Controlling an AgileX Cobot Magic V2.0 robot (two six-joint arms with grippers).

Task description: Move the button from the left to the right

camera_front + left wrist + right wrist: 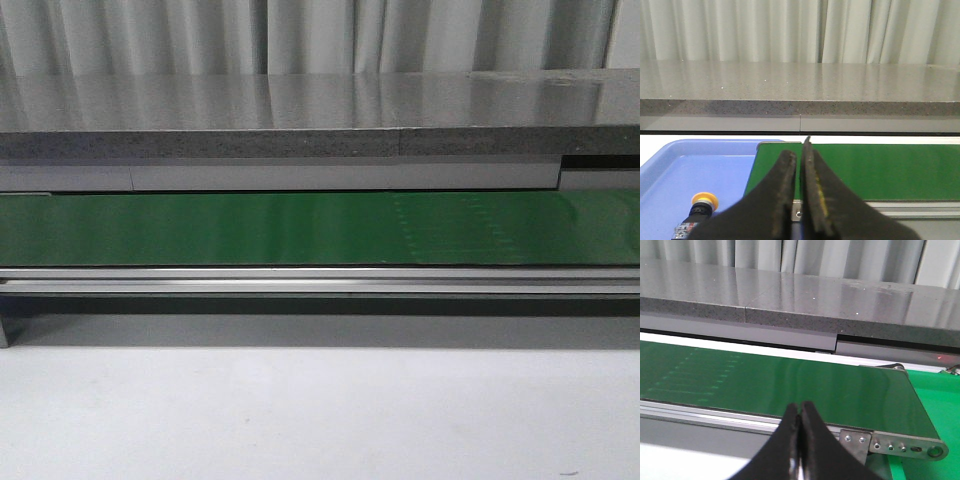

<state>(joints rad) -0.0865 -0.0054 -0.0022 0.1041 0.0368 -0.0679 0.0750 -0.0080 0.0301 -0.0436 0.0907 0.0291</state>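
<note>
The button [699, 212], yellow-orange cap on a black body, lies on its side in a blue tray [700, 165] by the left end of the green conveyor belt [880, 170]. It shows only in the left wrist view. My left gripper [799, 150] is shut and empty, above the belt's left end, apart from the button. My right gripper [799, 407] is shut and empty, at the near rail by the belt's right end. Neither gripper shows in the front view, where the belt [300, 228] is bare.
A grey stone-like counter [320, 110] runs behind the belt, with curtains beyond. A metal rail [320, 280] fronts the belt. A green surface [935, 405] lies past the belt's right end. White table [320, 420] lies in front.
</note>
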